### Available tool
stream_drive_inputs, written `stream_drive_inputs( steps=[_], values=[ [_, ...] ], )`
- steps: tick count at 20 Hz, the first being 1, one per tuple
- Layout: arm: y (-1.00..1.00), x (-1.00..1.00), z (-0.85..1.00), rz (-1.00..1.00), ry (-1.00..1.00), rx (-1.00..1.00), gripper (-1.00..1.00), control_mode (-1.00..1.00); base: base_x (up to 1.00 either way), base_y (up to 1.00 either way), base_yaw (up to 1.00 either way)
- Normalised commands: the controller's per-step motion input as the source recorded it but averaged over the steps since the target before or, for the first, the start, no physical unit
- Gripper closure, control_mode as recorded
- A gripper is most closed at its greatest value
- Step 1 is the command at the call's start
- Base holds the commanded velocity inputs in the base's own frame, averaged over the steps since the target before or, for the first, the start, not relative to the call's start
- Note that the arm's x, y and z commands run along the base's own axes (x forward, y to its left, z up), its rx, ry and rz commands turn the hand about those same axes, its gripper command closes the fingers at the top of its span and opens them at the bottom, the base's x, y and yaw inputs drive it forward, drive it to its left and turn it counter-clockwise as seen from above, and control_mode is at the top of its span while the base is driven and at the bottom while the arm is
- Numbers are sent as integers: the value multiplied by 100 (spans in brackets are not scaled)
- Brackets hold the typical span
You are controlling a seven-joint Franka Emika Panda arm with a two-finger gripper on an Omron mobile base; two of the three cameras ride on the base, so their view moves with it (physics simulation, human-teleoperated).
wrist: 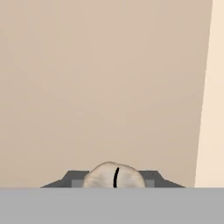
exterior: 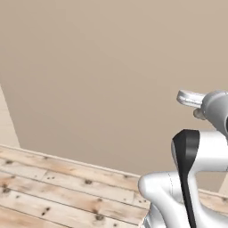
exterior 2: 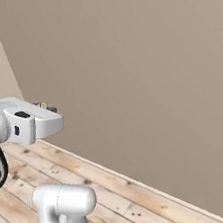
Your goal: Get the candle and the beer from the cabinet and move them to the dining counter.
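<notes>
While the candle (wrist: 114,177) sits pinched between the two dark fingers (wrist: 72,179) at the bottom of the hand view, its pale grey-tan top with a black wick faces the camera. The gripper (wrist: 114,180) is clamped on it, one finger at each side. Behind it stands a plain beige wall (wrist: 100,83), meeting a paler wall (wrist: 212,109) at a corner. From the base, the arm (exterior 2: 19,124) reaches out above a wooden plank floor (exterior: 53,187)
</notes>
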Motion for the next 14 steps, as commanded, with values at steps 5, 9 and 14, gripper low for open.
stream_drive_inputs(
  steps=[5, 9, 14],
  values=[
    [0, 0, 0, 0, 0, 0, 100, 100, 0, 48, 48],
    [0, 0, 0, 0, 0, 0, 100, 100, 15, 33, 47],
    [0, 0, 0, 0, 0, 0, 100, 100, 34, 14, 47]
  ],
)
